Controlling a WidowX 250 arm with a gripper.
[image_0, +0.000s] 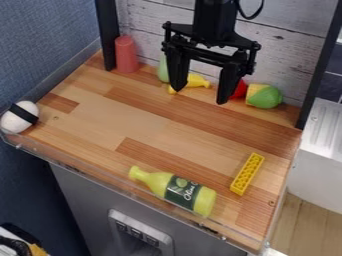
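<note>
The gripper (200, 95) hangs open above the back of the wooden counter, fingers pointing down with nothing held between them. Behind it and partly covered by its left finger lies a yellow banana-like toy (195, 81), with a pale green item (163, 70) beside that. By the right finger is a red item (238, 90), partly hidden, and next to it a yellow and green toy (264, 96). A red cylinder (125, 54) stands at the back left. Near the front edge lies a yellow-green bottle (175, 190) with a dark label, and a yellow studded brick (247, 174) is to its right.
A white egg-shaped object (19, 117) with a black band sits at the counter's left corner. Black posts rise at the back left and right, with a whitewashed plank wall (280, 37) between them. A clear rim runs along the front edge of the counter (157, 132).
</note>
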